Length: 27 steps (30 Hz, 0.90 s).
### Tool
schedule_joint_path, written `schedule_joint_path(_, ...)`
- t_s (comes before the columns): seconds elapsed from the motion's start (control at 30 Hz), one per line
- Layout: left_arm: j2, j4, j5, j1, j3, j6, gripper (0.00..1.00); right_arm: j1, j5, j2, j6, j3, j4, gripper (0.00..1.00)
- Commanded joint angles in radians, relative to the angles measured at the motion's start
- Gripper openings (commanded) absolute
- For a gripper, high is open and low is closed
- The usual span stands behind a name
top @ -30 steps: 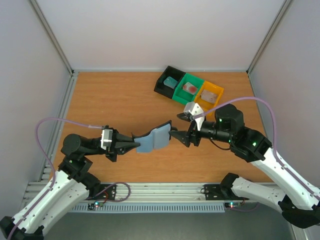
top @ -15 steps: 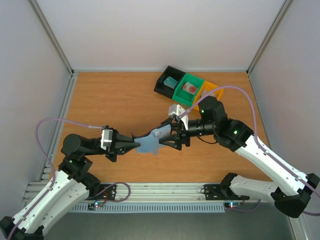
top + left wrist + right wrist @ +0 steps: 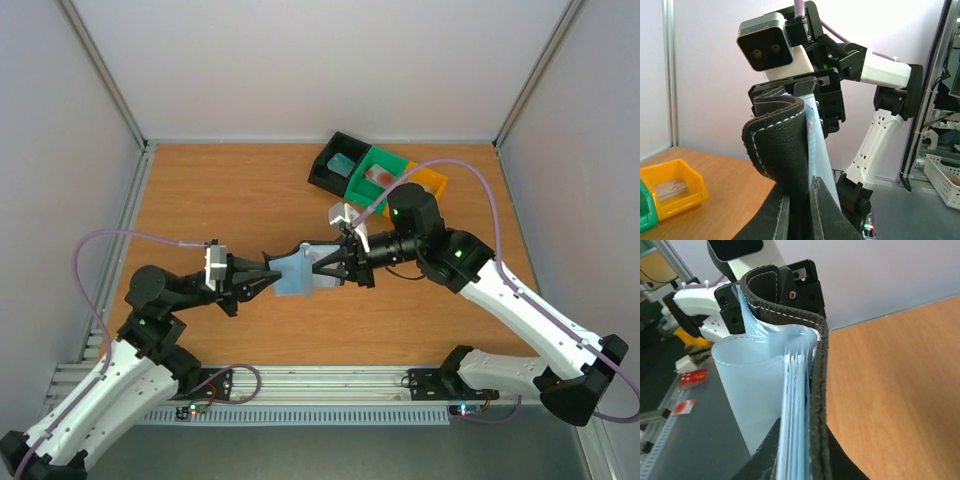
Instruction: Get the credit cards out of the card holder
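Observation:
The card holder (image 3: 296, 273), black outside with pale blue-grey pockets, hangs in the air between both arms, bent open. My left gripper (image 3: 274, 280) is shut on its left cover (image 3: 780, 145). My right gripper (image 3: 324, 267) is shut on the right cover together with the stack of pockets (image 3: 799, 390). Whether a card sits in those pockets I cannot tell. A teal credit card (image 3: 343, 163) lies in the black tray, a red-pink one (image 3: 379, 175) in the green tray. In the left wrist view a whitish card (image 3: 670, 187) lies in the orange tray.
The black tray (image 3: 324, 172), green tray (image 3: 393, 160) and orange tray (image 3: 436, 181) stand in a row at the back right; the right arm covers part of the orange one. White walls and metal posts close in the wooden table (image 3: 220, 200).
My right gripper has moved left to the card holder and shut on its right side. The left gripper kept its hold and shifted slightly toward the back.

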<state>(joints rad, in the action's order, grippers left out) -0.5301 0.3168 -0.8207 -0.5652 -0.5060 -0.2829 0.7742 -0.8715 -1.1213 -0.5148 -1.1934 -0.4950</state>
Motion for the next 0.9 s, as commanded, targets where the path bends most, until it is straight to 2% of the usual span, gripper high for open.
schedule_joint_path(0.0, -0.018, -0.022, 0.063, -0.002, 0.017, -0.018, 0.10, 0.005, 0.021, -0.002, 0.077, -0.022, 0.021, 0.02)
schedule_joint_path(0.1, -0.025, -0.052, 0.059, -0.002, 0.025, 0.000, 0.49, 0.017, 0.149, -0.016, 0.155, -0.022, 0.032, 0.01)
schedule_joint_path(0.2, -0.033, -0.079, 0.097, -0.002, 0.031, 0.003, 0.75, 0.088, 0.345, -0.051, 0.163, -0.064, -0.012, 0.01)
schedule_joint_path(0.3, -0.036, -0.080, 0.112, -0.002, 0.034, 0.010, 0.86, 0.156, 0.518, -0.082, 0.194, -0.101, -0.039, 0.01)
schedule_joint_path(0.37, -0.036, -0.085, 0.144, -0.002, 0.035, 0.014, 0.88, 0.194, 0.616, -0.096, 0.205, -0.119, -0.045, 0.01)
schedule_joint_path(0.43, -0.038, -0.091, 0.167, -0.002, 0.036, 0.028, 0.81, 0.232, 0.677, -0.114, 0.198, -0.142, -0.066, 0.01)
schedule_joint_path(0.47, -0.039, -0.095, 0.172, -0.002, 0.037, 0.034, 0.74, 0.249, 0.697, -0.122, 0.189, -0.157, -0.079, 0.01)
schedule_joint_path(0.6, -0.031, -0.114, 0.172, -0.002, 0.040, 0.054, 0.30, 0.264, 0.679, -0.117, 0.172, -0.174, -0.088, 0.01)
schedule_joint_path(0.7, -0.024, -0.109, 0.145, -0.002, 0.043, 0.051, 0.07, 0.264, 0.664, -0.091, 0.146, -0.175, -0.097, 0.01)
schedule_joint_path(0.73, -0.023, -0.104, 0.138, -0.002, 0.044, 0.049, 0.01, 0.263, 0.637, -0.085, 0.131, -0.178, -0.099, 0.01)
schedule_joint_path(0.8, -0.021, -0.101, 0.134, -0.002, 0.043, 0.047, 0.00, 0.261, 0.589, -0.074, 0.107, -0.187, -0.117, 0.04)
schedule_joint_path(0.87, -0.015, -0.097, 0.132, -0.002, 0.040, 0.042, 0.00, 0.244, 0.548, -0.048, 0.073, -0.181, -0.144, 0.12)
